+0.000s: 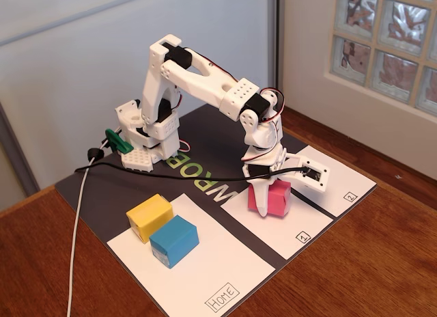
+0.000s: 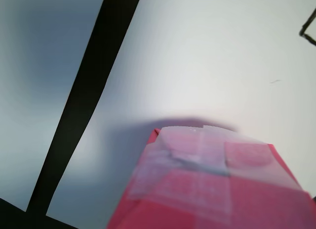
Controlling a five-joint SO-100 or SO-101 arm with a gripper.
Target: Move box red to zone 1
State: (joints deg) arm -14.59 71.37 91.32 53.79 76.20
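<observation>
1. Fixed view: box red (image 1: 272, 198) is held just above zone 1 (image 1: 300, 221), the white paper square w/ a small boxed "1" at its near right corner. Box is held over the far left part of that sheet, near the black strip.
2. Orientation: box is held upright just above the paper, one vertical edge turning toward the cam, so it's skewed to the sheet's edges. Sides are looking roughly equal; long axis – can't tell.
3. Gripper (image 1: 268, 183) is pointing straight down, holding the box; white fingers are straddling the upper part of the box. Jaws are closed on it.
4. Wrist view: box red (image 2: 217, 189) is filling the lower right, blurred, close to the lens; white paper behind it, black strip running diagonally at left.
5. Yellow box (image 1: 148, 216) & blue box (image 1: 174, 240) are touching each other on the Home sheet (image 1: 218, 276), well apart from the red one.
6. Square marked "2" (image 1: 341, 184) is lying just right of zone 1.
</observation>
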